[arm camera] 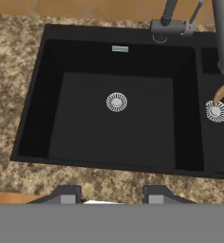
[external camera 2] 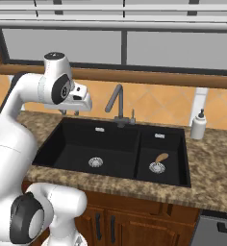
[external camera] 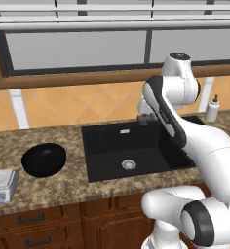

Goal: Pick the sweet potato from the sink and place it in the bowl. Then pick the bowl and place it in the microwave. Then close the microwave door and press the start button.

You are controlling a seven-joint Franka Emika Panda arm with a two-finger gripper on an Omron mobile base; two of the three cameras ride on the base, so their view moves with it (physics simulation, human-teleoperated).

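sweet potato [arm camera: 221,92] right of empty jaws

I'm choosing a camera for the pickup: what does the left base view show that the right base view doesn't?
Left base view alone: the bowl and a scale on the counter left of the sink. Right base view alone: the sweet potato by the drain of the sink's smaller right basin, and the faucet. Both: the sink and the soap bottle.
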